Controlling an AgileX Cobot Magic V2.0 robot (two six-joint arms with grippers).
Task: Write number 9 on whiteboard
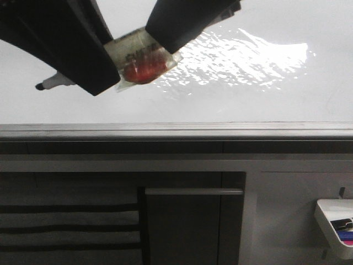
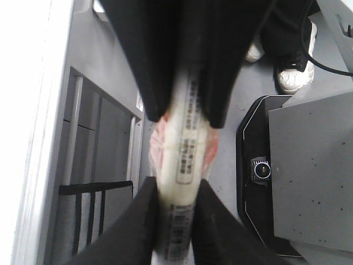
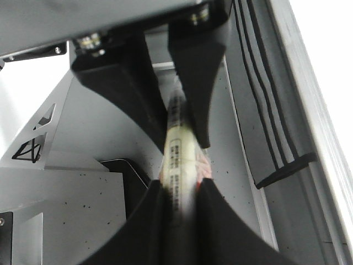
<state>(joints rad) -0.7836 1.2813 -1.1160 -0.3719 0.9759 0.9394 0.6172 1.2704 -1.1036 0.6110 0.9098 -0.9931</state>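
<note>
Two black grippers met over one whiteboard [image 1: 248, 99], which filled the upper part of the front view. It was glossy white, with a single bright glare patch [image 1: 248, 55] on its right half and a grey metal edge strip [image 1: 220, 130] along its near side.

One marker [image 2: 185, 160] was shared between the arms. The left gripper [image 2: 179, 221] reached in from the upper left of the front view, and its jaws pinched the white labelled barrel. The right gripper [image 3: 179, 221] slanted down from the upper centre, with its jaws clamped on the same barrel just beside the left pair. Each wrist view showed four black fingers on the pen, two from each arm.

A red piece wrapped in clear tape [image 1: 142, 69] sat around the barrel between the two grips. The marker's dark tip [image 1: 39, 86] stuck out past the left gripper over the board's left side. Whether it touched the surface could not be told.

Below the board, a small white tray [image 1: 328, 221] hung at the lower right. It held what looked like three pens, one dark, one blue and one pink-red.
</note>
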